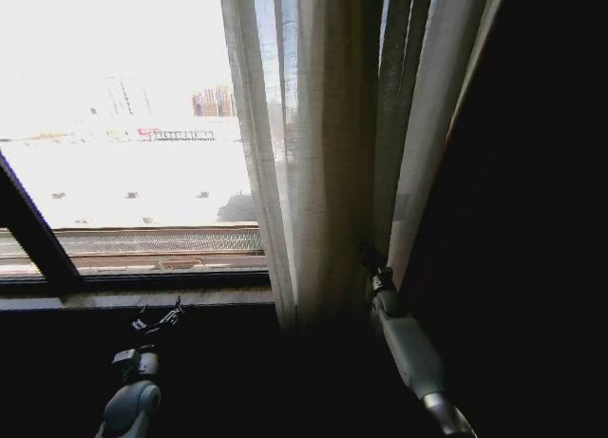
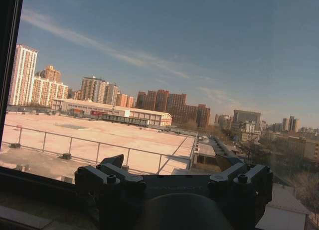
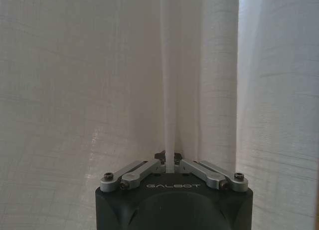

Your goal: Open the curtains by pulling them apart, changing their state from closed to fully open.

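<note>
Reaching forward, right gripper (image 3: 169,159) pinches the curtains (image 1: 323,153), jaws closed.

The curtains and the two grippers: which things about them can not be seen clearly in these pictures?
- Head view: the curtains are cut off by the top edge; their lower hem is lost in shadow.
- Head view: the right gripper is sunk in dark folds. The right wrist view shows it shut on a pleat.
- Head view: the left gripper is small against the dark sill.

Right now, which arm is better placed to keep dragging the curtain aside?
The right. Its gripper has its jaws pinched on a pleat of the curtains. The left gripper sits open by the bare window, off the fabric.
</note>
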Available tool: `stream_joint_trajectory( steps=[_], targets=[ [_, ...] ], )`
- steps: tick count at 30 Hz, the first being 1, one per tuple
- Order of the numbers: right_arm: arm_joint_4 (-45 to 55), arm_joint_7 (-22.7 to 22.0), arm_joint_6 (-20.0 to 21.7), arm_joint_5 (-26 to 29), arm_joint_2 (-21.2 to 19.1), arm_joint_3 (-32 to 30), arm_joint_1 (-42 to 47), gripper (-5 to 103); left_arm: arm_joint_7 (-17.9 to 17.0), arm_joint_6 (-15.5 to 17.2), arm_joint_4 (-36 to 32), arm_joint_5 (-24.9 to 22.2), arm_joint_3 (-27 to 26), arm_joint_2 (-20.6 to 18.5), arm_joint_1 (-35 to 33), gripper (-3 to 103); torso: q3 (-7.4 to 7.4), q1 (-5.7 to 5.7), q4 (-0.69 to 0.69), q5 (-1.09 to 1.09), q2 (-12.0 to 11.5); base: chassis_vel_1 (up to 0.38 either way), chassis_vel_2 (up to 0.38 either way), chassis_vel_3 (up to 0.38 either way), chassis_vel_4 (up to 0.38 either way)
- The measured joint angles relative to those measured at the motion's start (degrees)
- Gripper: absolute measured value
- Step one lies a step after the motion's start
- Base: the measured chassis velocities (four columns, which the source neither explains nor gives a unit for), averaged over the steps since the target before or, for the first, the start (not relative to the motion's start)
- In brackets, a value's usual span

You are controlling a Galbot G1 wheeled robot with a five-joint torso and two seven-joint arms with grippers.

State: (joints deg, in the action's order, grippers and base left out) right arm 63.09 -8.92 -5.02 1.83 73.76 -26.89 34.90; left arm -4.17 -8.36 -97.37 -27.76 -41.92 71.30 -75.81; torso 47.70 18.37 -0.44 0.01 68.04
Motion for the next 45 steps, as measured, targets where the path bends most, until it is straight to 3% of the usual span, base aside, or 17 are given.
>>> stream_joint_trajectory(
  steps=[8, 15, 20, 24, 27, 29, 32, 33, 36, 38, 40, 42, 43, 45],
  targets=[
    [0.4, -4.9, 2.0, -4.8, -2.0, -3.5, 0.7, 0, 0.0, 0.0, 0.0, 0.0, 0.0, 0.0, 0.0, 100, 0.0, 0.0, 0.01, 0.0, 0.0, 0.0, 0.0, 0.0, 0.0],
    [0.5, -7.6, 2.2, -4.7, -3.2, -4.8, 0.9, 0, 0.0, 0.0, 0.0, 0.0, 0.0, 0.0, 0.0, 100, 0.0, 0.0, 0.0, 0.0, 0.0, 0.0, 0.0, 0.0, 0.0],
    [3.2, -7.4, 2.0, -3.6, -3.4, -4.0, 2.5, 0, 0.0, 0.0, 0.0, 0.0, 0.0, 0.0, 0.0, 100, 0.0, 0.0, 0.02, -0.02, 0.0, 0.0, 0.0, 0.0, 0.0],
    [7.6, -4.3, 2.0, -0.9, -3.4, -2.2, 5.2, 0, 0.0, 0.0, 0.0, 0.0, 0.0, 0.0, 0.0, 100, 0.0, 0.0, 0.02, -0.01, 0.0, 0.0, 0.0, 0.0, 0.0],
    [12.4, -1.1, 3.0, 4.4, -3.5, -0.1, 8.4, 16, 0.0, 0.0, 0.0, 0.0, 0.0, 0.0, 0.0, 100, 0.0, 0.0, 0.02, -0.01, 0.0, 0.0, 0.0, 0.0, 0.0],
    [13.9, -0.3, 3.6, 6.1, -3.6, 0.6, 9.4, 16, 0.0, 0.0, 0.0, 0.0, 0.0, 0.0, 0.0, 100, 0.0, 0.0, 0.03, -0.02, 0.0, 0.0, 0.0, 0.0, 0.0],
    [18.6, 3.6, 5.2, 9.6, -4.2, 1.8, 13.1, 32, 0.0, 0.0, 0.0, 0.0, 0.0, 0.0, 0.0, 100, 0.0, 0.0, 0.02, -0.01, 0.0, 0.0, 0.0, 0.0, 0.0],
    [18.6, 3.6, 5.2, 9.6, -4.2, 1.8, 13.1, 32, 0.0, 0.0, 0.0, 0.0, 0.0, 0.0, 0.0, 100, 0.0, 0.0, 0.02, -0.01, 0.0, 0.0, 0.0, 0.0, 0.0],
    [22.6, 6.0, 4.7, 11.2, -4.3, 2.7, 16.7, 49, 0.0, 0.0, 0.0, 0.0, 0.0, 0.0, 0.0, 100, -0.01, 0.0, 0.01, -0.01, 0.0, 0.0, 0.0, 0.0, 0.0],
    [23.4, 6.6, 4.6, 11.3, -4.4, 2.9, 17.4, 49, 0.0, 0.0, 0.0, 0.0, 0.0, 0.0, 0.0, 100, -0.01, 0.0, 0.02, -0.01, 0.0, 0.0, 0.0, 0.0, 0.0],
    [25.3, 8.6, 4.3, 11.2, -4.8, 3.2, 19.4, 59, 0.0, 0.0, 0.0, 0.0, 0.0, 0.0, 0.0, 100, -0.01, 0.0, 0.02, -0.01, 0.0, 0.0, 0.0, 0.0, 0.0],
    [25.9, 9.1, 4.0, 11.2, -5.0, 3.5, 20.0, 59, 0.0, 0.0, 0.0, 0.0, 0.0, 0.0, 0.0, 100, -0.01, 0.0, 0.02, -0.02, 0.0, 0.0, 0.0, 0.0, 0.0],
    [26.4, 9.7, 4.0, 11.2, -5.2, 3.7, 20.6, 70, 0.0, 0.0, 0.0, 0.0, 0.0, 0.0, 0.0, 100, -0.01, 0.0, 0.02, -0.01, 0.0, 0.0, 0.0, 0.0, 0.0],
    [26.9, 11.1, 3.5, 11.2, -5.6, 3.8, 21.3, 81, 0.0, 0.0, 0.0, 0.0, 0.0, 0.0, 0.0, 100, -0.01, 0.0, 0.01, -0.01, 0.0, 0.0, 0.0, 0.0, 0.0]
  ],
)
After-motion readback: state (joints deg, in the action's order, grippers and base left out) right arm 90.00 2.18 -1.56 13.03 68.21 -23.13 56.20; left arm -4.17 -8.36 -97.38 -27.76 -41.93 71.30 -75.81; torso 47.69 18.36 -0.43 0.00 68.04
